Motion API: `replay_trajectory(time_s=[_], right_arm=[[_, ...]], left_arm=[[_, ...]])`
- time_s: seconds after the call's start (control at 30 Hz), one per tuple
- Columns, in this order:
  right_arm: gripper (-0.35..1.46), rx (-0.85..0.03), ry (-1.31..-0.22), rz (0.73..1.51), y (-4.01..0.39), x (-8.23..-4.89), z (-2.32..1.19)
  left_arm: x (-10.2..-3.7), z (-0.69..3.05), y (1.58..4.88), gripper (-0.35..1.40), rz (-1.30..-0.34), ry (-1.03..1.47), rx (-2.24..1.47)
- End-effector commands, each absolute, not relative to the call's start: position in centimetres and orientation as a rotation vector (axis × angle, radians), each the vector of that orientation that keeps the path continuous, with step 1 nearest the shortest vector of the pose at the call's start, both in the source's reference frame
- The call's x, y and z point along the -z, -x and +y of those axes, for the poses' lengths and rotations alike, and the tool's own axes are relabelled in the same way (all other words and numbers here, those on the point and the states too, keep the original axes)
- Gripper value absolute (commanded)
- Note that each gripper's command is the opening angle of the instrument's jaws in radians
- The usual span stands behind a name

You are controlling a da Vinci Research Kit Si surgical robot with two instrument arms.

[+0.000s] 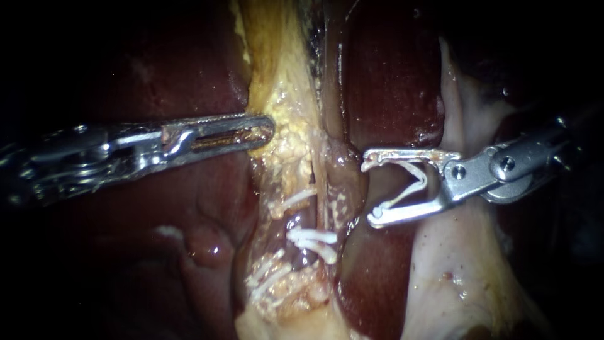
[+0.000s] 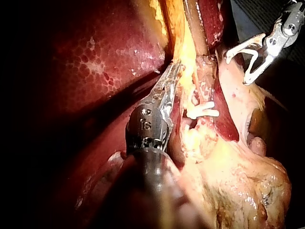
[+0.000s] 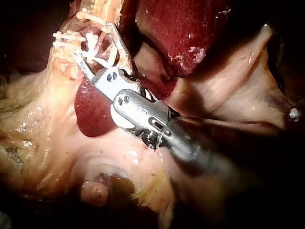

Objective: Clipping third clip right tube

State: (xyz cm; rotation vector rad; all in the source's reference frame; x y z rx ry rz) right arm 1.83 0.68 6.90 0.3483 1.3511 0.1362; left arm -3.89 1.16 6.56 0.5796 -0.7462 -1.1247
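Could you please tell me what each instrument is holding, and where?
The left instrument grips the yellow fatty tissue at its edge. The right instrument holds an open white clip by its two legs.

the liver (image 2: pixel 95 62) is dark glossy red with pale honeycomb mottling; the fatty tissue (image 1: pixel 286 119) is grainy yellow; the clips (image 1: pixel 311 238) are plain white.

A: What were the two instruments made of?

B: The left instrument (image 1: pixel 264 127) and right instrument (image 1: pixel 371 189) were smooth, shiny metal, smeared in places.

A: And the rest?

B: The open clip (image 1: pixel 423 181) and the set clips (image 1: pixel 311 239) looked like matt white plastic. The liver (image 1: pixel 390 82) was wet and glossy; the fatty tissue (image 1: pixel 289 141) was lumpy and rough.
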Motion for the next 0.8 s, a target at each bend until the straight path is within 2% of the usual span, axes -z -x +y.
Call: replay_trajectory(time_s=[0.03,0.3,0.53,0.8], right_arm=[[0.60,-0.135,-0.348,1.351,-1.84,-6.91,0.65],[0.60,-0.317,-0.527,1.316,-2.13,-7.30,0.40],[0.60,-0.441,-0.621,1.270,-2.36,-7.71,0.28],[0.60,-0.499,-0.654,1.247,-2.61,-7.91,0.34]], left_arm=[[-6.53,1.16,3.86,-0.35,-0.745,-0.575,1.126],[-6.20,1.20,3.53,-0.35,-0.767,-0.568,1.134],[-5.97,1.35,3.19,-0.35,-0.813,-0.581,1.147],[-5.65,1.45,3.05,-0.35,-0.861,-0.603,1.162]])
